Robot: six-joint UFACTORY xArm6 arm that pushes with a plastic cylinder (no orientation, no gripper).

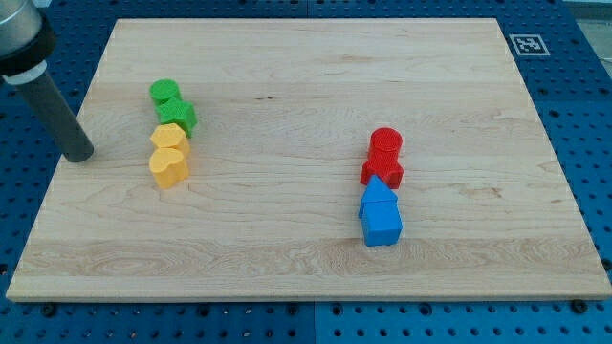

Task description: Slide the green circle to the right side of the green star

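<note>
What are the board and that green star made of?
The board looks like pale, smooth-finished wood: grain lines and glued strips show along it. The green star looks like painted wood or plastic, with even matte colour and no grain; I cannot tell which.

bright, even light from overhead fills the room; the pale wooden board (pixel 316 86) shows no glare. the green, yellow, red and blue plastic blocks cast only faint, short shadows. the picture is sharp throughout, though the dark rod (pixel 53 105) looks slightly soft near the view's top-left corner.
</note>
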